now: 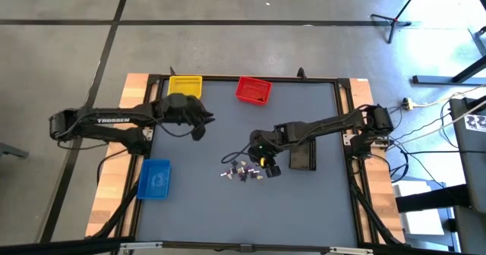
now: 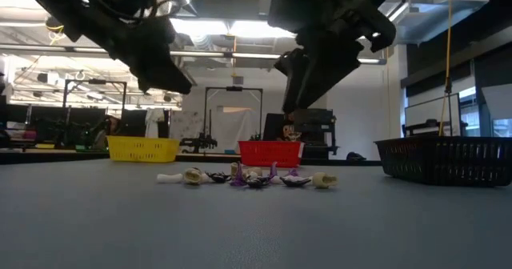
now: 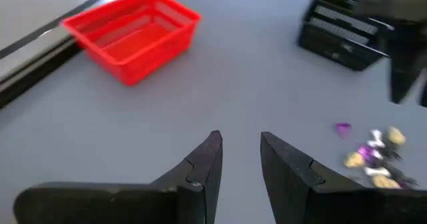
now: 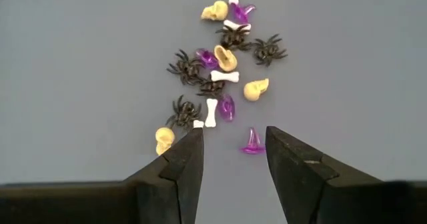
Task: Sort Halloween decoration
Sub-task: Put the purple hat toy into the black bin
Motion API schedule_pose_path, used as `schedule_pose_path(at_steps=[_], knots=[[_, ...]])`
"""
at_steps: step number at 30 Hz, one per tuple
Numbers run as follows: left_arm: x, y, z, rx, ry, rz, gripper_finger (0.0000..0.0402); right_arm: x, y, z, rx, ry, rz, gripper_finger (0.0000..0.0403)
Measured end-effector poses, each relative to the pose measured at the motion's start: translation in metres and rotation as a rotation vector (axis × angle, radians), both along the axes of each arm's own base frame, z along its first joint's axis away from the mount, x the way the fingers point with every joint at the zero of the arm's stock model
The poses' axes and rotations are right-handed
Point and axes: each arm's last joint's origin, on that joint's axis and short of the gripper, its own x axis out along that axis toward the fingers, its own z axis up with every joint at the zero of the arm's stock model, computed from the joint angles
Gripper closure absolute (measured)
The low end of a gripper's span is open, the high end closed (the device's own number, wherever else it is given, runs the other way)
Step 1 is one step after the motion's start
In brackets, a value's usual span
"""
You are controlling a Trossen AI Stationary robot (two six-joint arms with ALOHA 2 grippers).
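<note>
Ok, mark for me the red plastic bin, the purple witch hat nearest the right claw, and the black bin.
red plastic bin [image 3: 133, 34]: left wrist view, on its inner floor.
purple witch hat [image 4: 252, 143]: right wrist view, on its cone.
black bin [image 2: 448, 158]: low view, on its mesh side wall.

High view: we look straight down on whole worktop [image 1: 228, 209]. Low view: we sit at worktop level, facing room, trinkets [image 2: 248, 177] near. Left wrist view: angled across worktop toward red bin [image 3: 133, 34]. Right wrist view: close above trinkets. We see trinkets in all four views.
</note>
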Motion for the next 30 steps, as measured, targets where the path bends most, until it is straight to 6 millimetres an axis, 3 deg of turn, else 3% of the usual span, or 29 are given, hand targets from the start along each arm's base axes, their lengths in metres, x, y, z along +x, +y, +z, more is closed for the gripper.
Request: schedule_pose_path(at_steps=[6,15,30], knots=[[0.006,-0.020,0.001,0.022,-0.007,-0.064,0.0307,0.005,-0.002,-0.018,-0.050,0.050,-0.027,0.0242],[0.009,-0.034,0.002,0.059,-0.009,-0.077,0.0308,0.014,-0.002,-0.051,-0.079,0.112,-0.035,0.0242],[0.009,-0.037,0.002,0.069,-0.007,-0.074,0.0308,0.018,-0.002,-0.064,-0.121,0.125,-0.055,0.0242]])
